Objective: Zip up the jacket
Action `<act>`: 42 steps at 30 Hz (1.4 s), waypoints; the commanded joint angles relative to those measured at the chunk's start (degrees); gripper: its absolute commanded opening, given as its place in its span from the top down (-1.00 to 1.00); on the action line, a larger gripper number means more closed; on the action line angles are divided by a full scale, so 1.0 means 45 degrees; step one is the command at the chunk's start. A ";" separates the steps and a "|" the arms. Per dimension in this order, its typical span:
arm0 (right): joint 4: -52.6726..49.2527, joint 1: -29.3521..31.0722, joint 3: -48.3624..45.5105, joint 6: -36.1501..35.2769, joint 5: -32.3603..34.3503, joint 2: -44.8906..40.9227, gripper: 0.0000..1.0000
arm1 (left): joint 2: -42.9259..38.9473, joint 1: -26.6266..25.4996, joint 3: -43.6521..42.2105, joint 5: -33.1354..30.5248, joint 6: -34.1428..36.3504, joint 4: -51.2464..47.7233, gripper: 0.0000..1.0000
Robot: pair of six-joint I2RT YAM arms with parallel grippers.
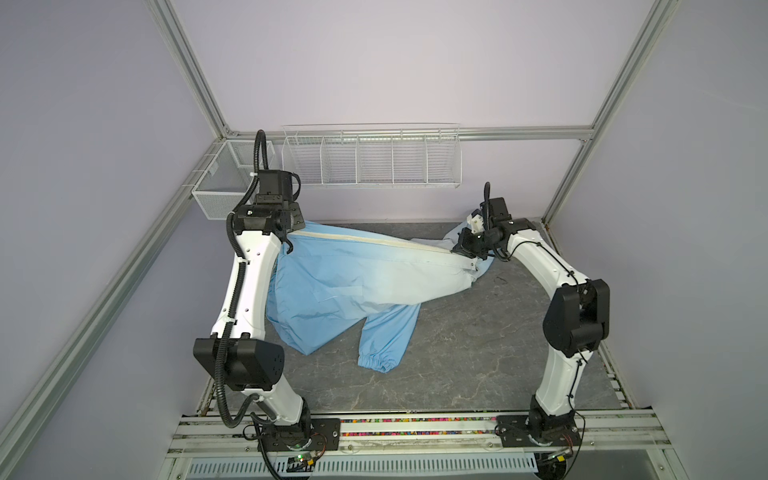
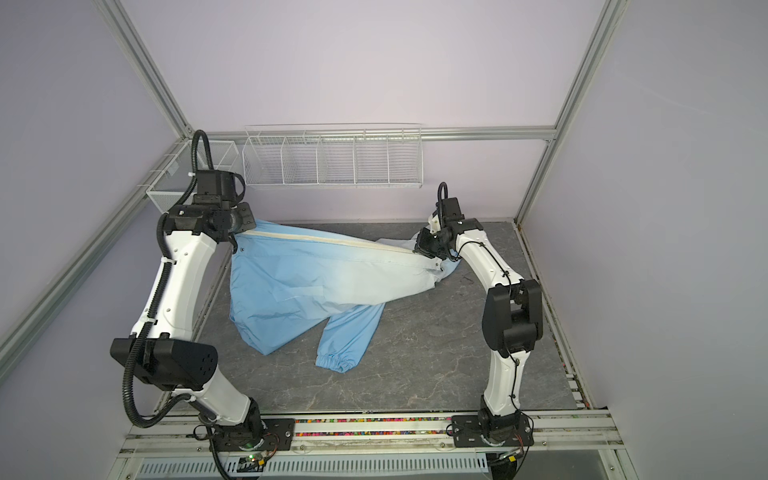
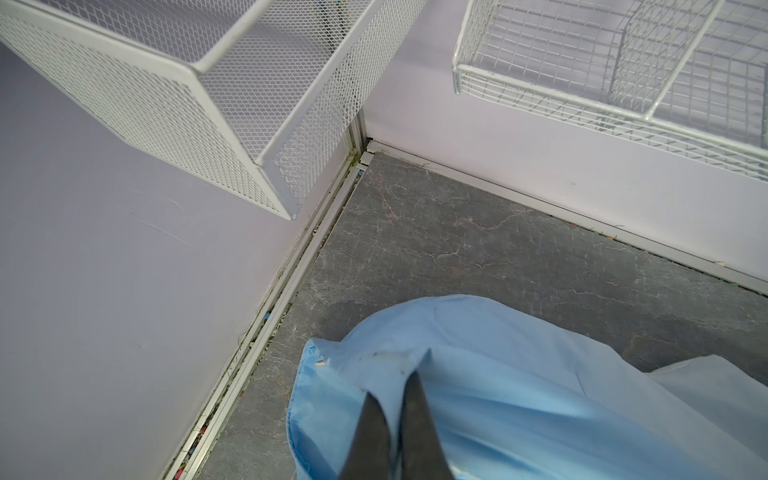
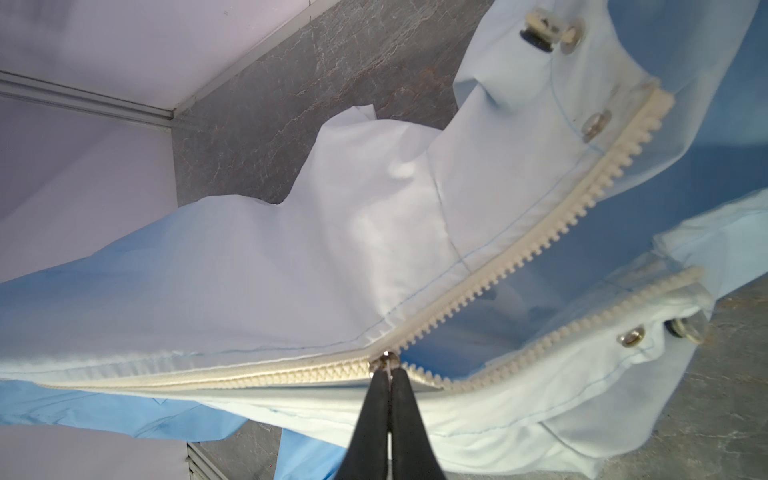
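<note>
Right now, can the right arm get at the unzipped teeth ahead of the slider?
Probably yes: the right fingers are shut on the slider pull, and the open teeth lie ahead with nothing across them.

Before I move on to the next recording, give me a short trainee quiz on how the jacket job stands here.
1. True or false: the zipper is closed along its whole length.
2. Multiple choice: what do the right arm's fingers pinch? A) the collar B) the zipper slider C) a snap stud
3. Short answer: which part of the jacket reaches farthest forward on the table?

Key
1. False: past the slider the two rows of teeth are still apart.
2. B
3. The sleeve cuff, lying flat with its gathered elastic end.
</note>
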 commanded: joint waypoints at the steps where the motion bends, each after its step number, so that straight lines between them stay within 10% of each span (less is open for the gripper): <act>1: -0.0572 -0.0362 -0.0249 -0.0316 0.0702 -0.0541 0.85 | -0.0273 0.0314 0.0485 -0.0803 -0.0140 0.0027 1.00; 42: -0.1202 -0.2743 0.0217 -0.0816 0.1220 -0.0014 0.85 | -0.0366 0.0479 0.0448 -0.0665 -0.0200 0.0333 1.00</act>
